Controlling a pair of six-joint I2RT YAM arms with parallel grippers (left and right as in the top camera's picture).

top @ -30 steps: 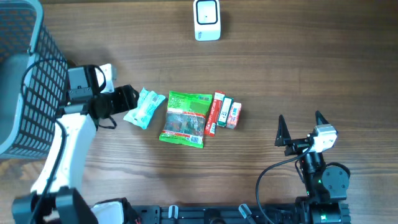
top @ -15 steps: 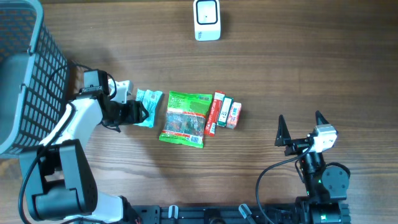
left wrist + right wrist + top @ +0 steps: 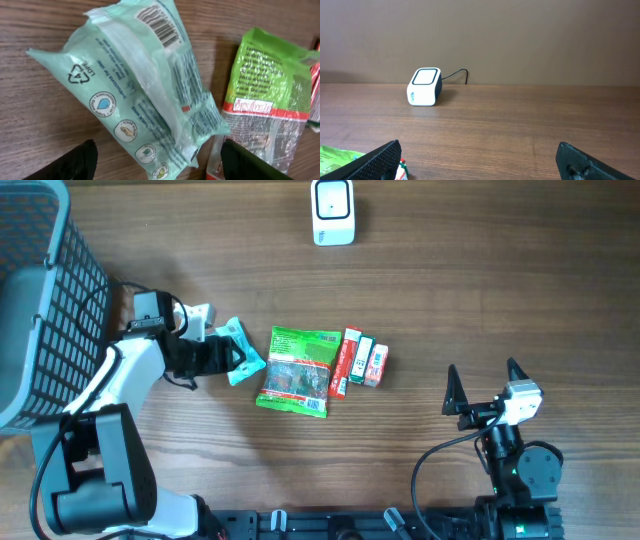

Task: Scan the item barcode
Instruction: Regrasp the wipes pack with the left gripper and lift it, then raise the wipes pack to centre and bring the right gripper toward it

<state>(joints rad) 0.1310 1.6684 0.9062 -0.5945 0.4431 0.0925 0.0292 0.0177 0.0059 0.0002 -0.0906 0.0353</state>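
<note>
Left gripper (image 3: 228,357), jaws apart, straddles the mint wipes pack (image 3: 145,85) at nine o'clock, barcode (image 3: 159,25) up, probably readying a lift toward the scanner (image 3: 332,212) at twelve. Right gripper (image 3: 481,375) rests spread wide at four.

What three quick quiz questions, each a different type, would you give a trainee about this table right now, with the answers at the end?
1. True or false: the mint-green packet shows its barcode face up to the left wrist camera.
2. Multiple choice: what lies right beside the green snack bag, on the robot's right? A. the basket. B. three small boxes. C. the scanner.
3. Short answer: which gripper has the packet between its open fingers?
Key: 1 true; 2 B; 3 the left gripper.
</note>
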